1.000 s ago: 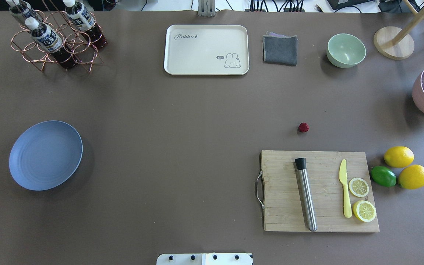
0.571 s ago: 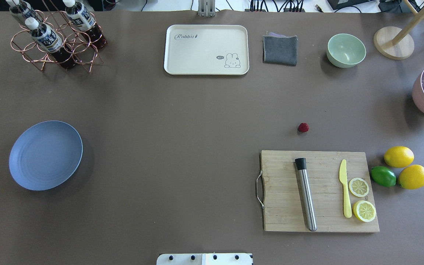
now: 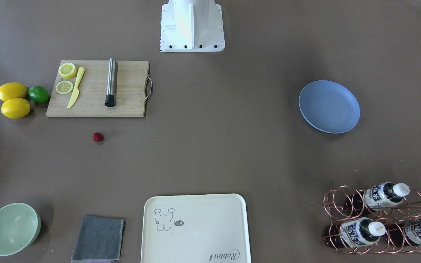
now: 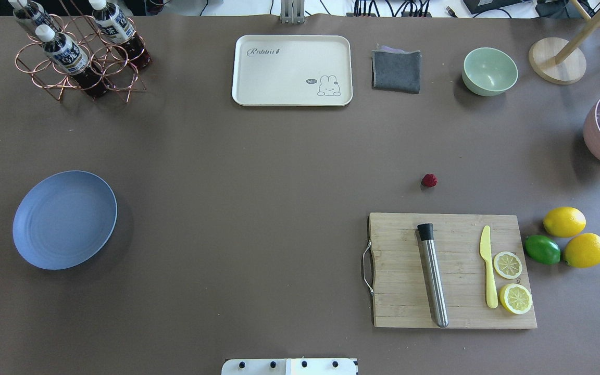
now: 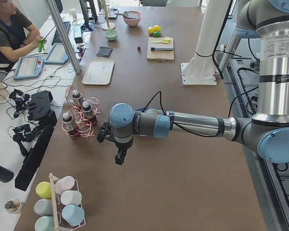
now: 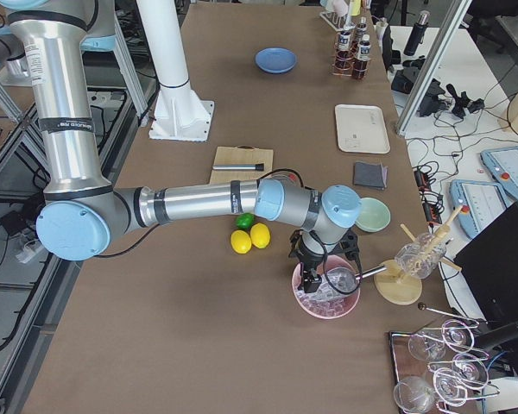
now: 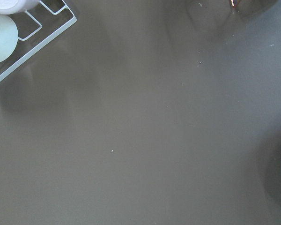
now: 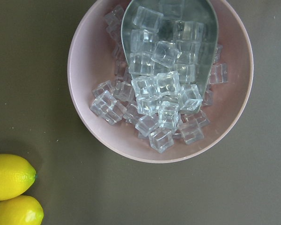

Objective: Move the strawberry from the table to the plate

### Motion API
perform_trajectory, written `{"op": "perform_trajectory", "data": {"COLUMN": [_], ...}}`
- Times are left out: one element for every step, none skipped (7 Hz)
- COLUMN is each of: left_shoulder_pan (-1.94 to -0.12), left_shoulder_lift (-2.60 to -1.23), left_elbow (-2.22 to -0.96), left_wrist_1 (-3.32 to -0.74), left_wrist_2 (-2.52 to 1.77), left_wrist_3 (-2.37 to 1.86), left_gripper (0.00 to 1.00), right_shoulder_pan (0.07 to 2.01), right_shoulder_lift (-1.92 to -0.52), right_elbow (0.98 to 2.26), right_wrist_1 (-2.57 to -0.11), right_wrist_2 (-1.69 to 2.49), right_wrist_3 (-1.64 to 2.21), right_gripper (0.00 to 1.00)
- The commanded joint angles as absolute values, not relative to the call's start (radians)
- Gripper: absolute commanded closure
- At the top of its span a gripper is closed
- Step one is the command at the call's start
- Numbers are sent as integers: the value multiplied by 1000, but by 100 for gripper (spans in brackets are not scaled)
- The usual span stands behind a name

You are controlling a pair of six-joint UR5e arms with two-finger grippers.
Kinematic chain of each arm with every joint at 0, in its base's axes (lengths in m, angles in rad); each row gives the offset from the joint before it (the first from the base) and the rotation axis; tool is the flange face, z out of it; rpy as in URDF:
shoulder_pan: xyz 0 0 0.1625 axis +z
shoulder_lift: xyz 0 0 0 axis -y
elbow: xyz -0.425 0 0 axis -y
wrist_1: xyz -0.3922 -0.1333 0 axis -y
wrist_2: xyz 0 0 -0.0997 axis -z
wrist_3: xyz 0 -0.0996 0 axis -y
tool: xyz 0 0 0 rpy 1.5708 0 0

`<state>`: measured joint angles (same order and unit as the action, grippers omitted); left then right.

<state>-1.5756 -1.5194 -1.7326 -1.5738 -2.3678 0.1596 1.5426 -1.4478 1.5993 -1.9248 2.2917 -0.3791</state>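
- Here, facing the robot: the strawberry [image 3: 98, 137] lies on the bench [image 3: 210, 146], near the cutting board [image 3: 97, 88] and well apart from the plate [image 3: 329, 106].
- Overhead: the strawberry sits on bare bench just beyond the board's far edge.
- Left side: the left jaws hang above the bench near the bottle rack [image 5: 79, 118]; wide or narrow, I cannot tell.
- Right side: the right jaws hang over the ice bowl [image 6: 326, 297]; again I cannot tell.
- Left wrist: bare bench, with the plate's rim at the right edge.
- Right wrist: the ice bowl, with two lemons [image 8: 11, 176] beside it.

Overhead and front views face oppositely, both steeply down, sharing plate [image 4: 64, 220].
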Motion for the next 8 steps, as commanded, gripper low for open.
{"op": "perform_trajectory", "data": {"left_shoulder_pan": [-1575,-1575,-1575,-1575,-1575,-1575,-1575,-1568], "left_shoulder_lift": [-1529,-1531,-1531,-1532,-1531,-1523,-1523,-1517], "left_elbow": [-1730,-1729,-1729,-1729,-1729,-1738,-1738,-1735], "left_wrist_1": [-1569,-1571,-1571,-1571,-1574,-1574,-1583,-1630], "left_wrist_2": [-2368,-2361,-2361,-2361,-2365,-2368,-2367,-2365], "left_wrist_3": [160,163,160,155,158,152,105,104], "left_gripper": [3,3,3,3,3,3,2,2], "right_shoulder_pan": [1542,1542,1542,1542,1543,1542,1542,1542], "right_shoulder_lift": [-1447,-1447,-1447,-1447,-1447,-1448,-1448,-1448], "right_elbow": [1601,1601,1603,1603,1603,1601,1601,1603], "right_wrist_1": [-1925,-1925,-1925,-1925,-1925,-1925,-1925,-1925], "right_wrist_2": [2293,2293,2293,2293,2293,2293,2293,2293], "right_wrist_3": [-379,-379,-379,-379,-379,-379,-379,-380], "right_gripper": [0,0,0,0,0,0,0,0]}}
